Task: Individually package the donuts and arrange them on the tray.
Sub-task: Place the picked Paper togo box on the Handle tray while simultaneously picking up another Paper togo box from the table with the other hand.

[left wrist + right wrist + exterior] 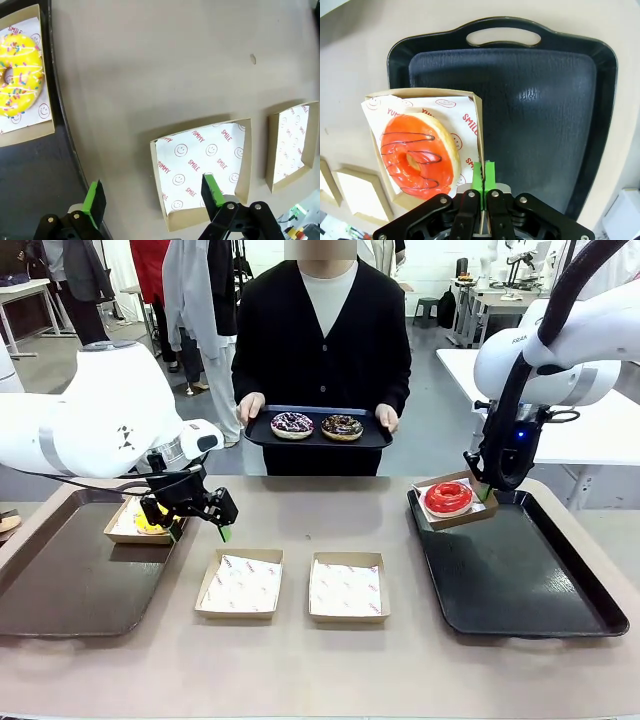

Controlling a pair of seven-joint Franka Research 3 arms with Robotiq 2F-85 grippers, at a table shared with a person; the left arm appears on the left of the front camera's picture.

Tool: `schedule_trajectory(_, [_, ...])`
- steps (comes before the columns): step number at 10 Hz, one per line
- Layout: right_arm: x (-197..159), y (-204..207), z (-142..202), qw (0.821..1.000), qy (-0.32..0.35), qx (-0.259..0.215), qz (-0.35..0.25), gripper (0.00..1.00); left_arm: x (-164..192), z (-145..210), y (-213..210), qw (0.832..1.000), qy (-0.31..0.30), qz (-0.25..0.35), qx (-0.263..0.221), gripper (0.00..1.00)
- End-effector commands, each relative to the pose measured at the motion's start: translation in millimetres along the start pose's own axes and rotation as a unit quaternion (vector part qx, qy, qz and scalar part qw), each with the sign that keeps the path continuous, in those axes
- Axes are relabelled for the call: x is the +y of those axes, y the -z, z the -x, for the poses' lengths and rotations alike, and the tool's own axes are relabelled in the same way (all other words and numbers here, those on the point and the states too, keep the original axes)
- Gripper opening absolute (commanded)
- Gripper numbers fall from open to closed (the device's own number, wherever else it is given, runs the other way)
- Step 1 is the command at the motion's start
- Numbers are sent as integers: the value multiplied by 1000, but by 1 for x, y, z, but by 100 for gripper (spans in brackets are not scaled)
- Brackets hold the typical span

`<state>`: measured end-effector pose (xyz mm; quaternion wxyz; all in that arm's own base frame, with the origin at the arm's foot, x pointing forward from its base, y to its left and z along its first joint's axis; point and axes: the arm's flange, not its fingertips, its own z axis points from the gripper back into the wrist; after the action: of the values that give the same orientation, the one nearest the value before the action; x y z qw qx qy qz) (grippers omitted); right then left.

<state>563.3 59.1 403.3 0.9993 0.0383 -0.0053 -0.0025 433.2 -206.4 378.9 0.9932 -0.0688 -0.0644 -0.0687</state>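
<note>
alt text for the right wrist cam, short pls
The right claw pinches the side wall of a cardboard box holding a red-iced donut. The box overlaps one edge of a black tray on a beige table.

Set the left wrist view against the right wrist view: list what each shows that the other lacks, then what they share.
Left wrist: the yellow donut boxed on the left tray, and the open left fingers. Right wrist: the red donut in a box whose wall the right fingers pinch, at the right tray's edge. Both: the table and empty boxes.
</note>
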Motion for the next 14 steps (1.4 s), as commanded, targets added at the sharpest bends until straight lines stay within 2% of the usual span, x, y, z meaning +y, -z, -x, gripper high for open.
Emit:
schedule_trajectory(1, [0, 0, 0, 1000, 0, -1, 0, 1, -3, 0, -9, 1000, -2, 5, -1, 100])
schedule_trajectory(9, [0, 0, 0, 1000, 0, 0, 0, 1, -1, -1, -5, 1000, 1, 2, -5, 100])
schedule_trajectory(11, [-1, 0, -2, 999, 25, 11, 27, 1, -16, 16, -7, 997, -69, -38, 2, 100])
schedule_trajectory(14, [-5, 6, -11, 998, 39, 9, 50, 1, -32, 28, -8, 989, -133, -55, 19, 100])
